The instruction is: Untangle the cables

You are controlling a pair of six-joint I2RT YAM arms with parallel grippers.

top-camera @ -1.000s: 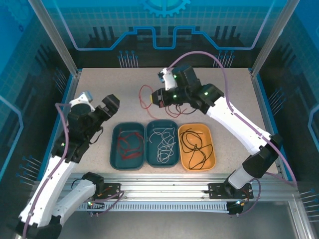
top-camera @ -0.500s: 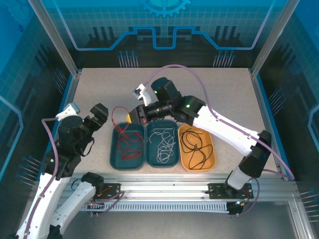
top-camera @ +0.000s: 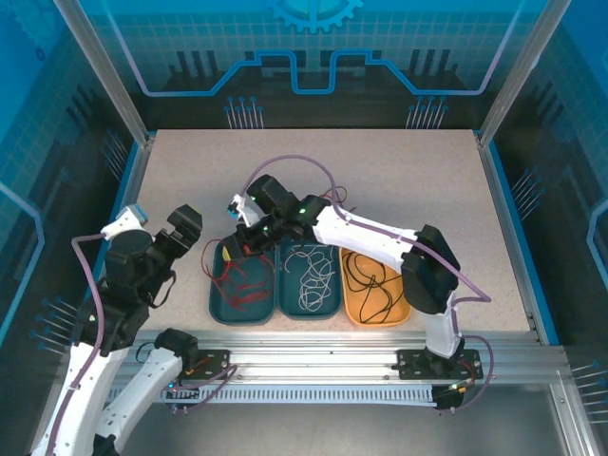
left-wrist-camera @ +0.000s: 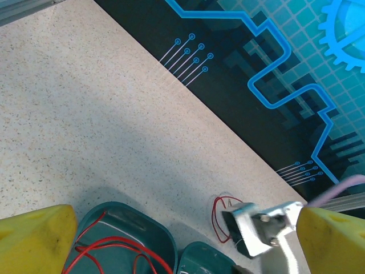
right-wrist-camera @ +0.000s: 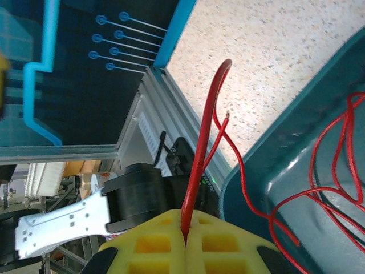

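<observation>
Overhead; close wrist views probably share tray [left-wrist-camera: 145, 228].

Speckled beige tabletop [top-camera: 427, 180], blue trim along its side edges. Back wall [top-camera: 190, 47] blue grid panel, printed circuit lines, gear graphic [top-camera: 313, 9] top centre. Translucent blue side panels [top-camera: 38, 142]. Aluminium frame posts [top-camera: 100, 66] at the back corners, aluminium rail [top-camera: 313, 359] across the near edge. Even light, soft shadows.
</observation>
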